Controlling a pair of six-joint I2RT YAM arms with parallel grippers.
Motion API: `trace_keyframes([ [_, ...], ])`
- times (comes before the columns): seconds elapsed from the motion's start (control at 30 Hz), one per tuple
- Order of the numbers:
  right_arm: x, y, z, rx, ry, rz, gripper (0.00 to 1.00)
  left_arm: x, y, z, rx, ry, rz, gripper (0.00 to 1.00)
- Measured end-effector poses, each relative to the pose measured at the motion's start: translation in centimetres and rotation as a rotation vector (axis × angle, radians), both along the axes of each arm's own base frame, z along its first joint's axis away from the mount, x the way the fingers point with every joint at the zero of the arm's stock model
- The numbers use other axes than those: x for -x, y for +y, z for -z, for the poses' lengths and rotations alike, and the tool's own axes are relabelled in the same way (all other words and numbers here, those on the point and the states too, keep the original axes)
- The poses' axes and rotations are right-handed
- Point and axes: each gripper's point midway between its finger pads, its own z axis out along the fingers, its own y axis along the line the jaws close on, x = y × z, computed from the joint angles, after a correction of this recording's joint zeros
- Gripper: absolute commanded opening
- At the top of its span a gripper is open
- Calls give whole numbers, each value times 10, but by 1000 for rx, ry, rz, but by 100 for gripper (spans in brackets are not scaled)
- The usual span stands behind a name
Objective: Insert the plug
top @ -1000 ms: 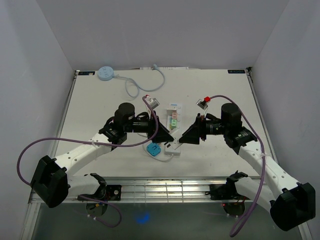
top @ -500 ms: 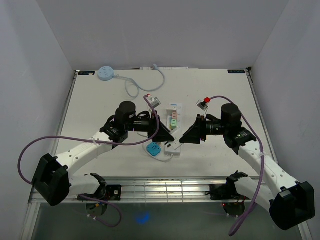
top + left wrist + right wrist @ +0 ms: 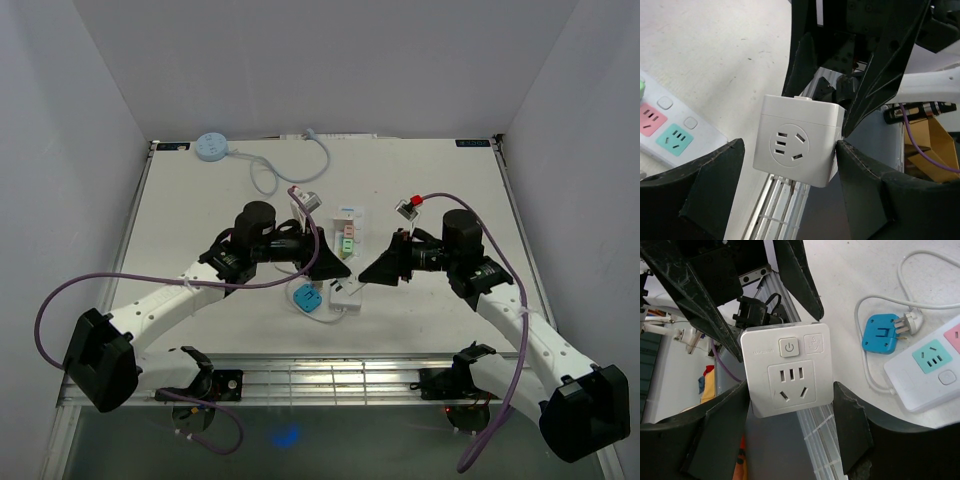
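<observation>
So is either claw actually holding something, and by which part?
The right gripper clamps the white socket cube by two opposite sides. The left gripper stands open around it, with a gap on one side.

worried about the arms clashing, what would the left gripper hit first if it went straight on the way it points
The white cube socket, sitting between the left gripper's open jaws. Directly behind it are the right gripper's fingers, which look clamped on it, though depth is unclear.

white socket cube (image 3: 785, 370), blue plug (image 3: 881, 334)
</observation>
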Motion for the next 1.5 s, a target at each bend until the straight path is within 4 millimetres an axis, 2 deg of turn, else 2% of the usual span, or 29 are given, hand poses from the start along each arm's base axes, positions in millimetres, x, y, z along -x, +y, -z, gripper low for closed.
trace_keyframes([
  [0.17,-4,-1,10,19,37,41,8,-9,4,7,-37,12,-70,80],
  [0.4,-8,-6,24,72,101,115,8,-27,10,11,-71,-3,-180,85],
  [0.57,-24,-20,43,194,170,291,8,-44,27,12,-119,-34,-316,85],
  [0.77,-43,-49,62,309,283,574,8,-57,40,4,-113,-94,-431,85],
  [0.93,-57,-68,63,396,355,751,8,-62,47,15,-104,-170,-520,88],
  [1.03,-68,-75,56,447,389,830,8,-61,41,20,-112,-252,-522,89],
  [1.27,-78,-83,40,533,420,937,8,-62,6,19,-87,-444,-385,89],
  [1.5,-77,-79,24,562,409,938,8,-64,-32,-5,-15,-593,-213,93],
])
